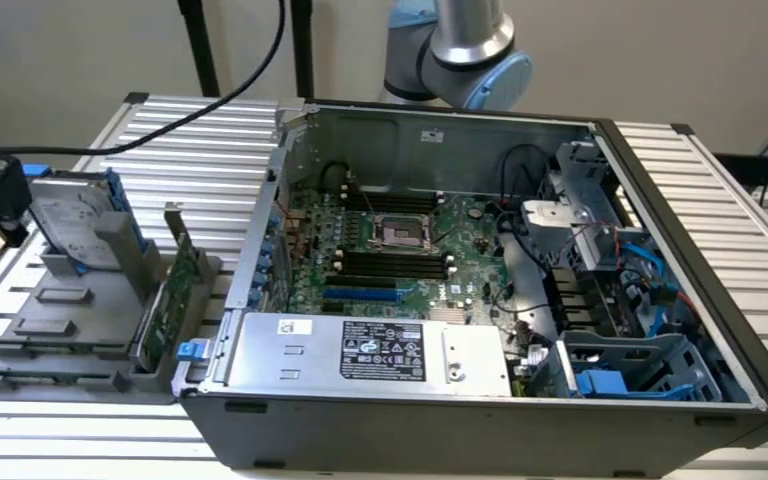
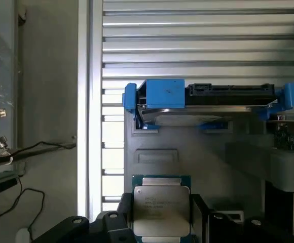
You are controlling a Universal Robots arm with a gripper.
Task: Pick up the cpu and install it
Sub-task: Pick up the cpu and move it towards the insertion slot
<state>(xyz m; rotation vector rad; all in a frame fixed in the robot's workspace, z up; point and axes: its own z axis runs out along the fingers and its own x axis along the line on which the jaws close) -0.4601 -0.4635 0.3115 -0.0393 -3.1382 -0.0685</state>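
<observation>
In the wrist view the gripper (image 2: 161, 208) was pinching the cpu (image 2: 161, 202), its black fingers (image 2: 198, 216) pressed against two opposite edges of the chip. The dull silver lid with its printed lettering faced the camera, and a thin green edge showed along the far side. Beyond the chip lay the grey holder (image 2: 208, 157), with a shallow rectangular recess (image 2: 157, 156) in its surface just past that green edge. Farther on stood the hard drive (image 2: 187, 115) in its blue bracket (image 2: 162, 93), and behind it ran the slatted metal table (image 2: 197, 45). In the exterior view the open computer case (image 1: 491, 430) rested on the same table. Its motherboard (image 1: 424, 265) was exposed, and the square socket (image 1: 398, 230) near the board's middle was not yet filled. A silver box with a black label (image 1: 291, 345) sat along the near side of the case. The holder stood just beside the case, towards the exterior view's left, and part of the robot arm (image 1: 471, 40) rose behind the case's far wall
</observation>
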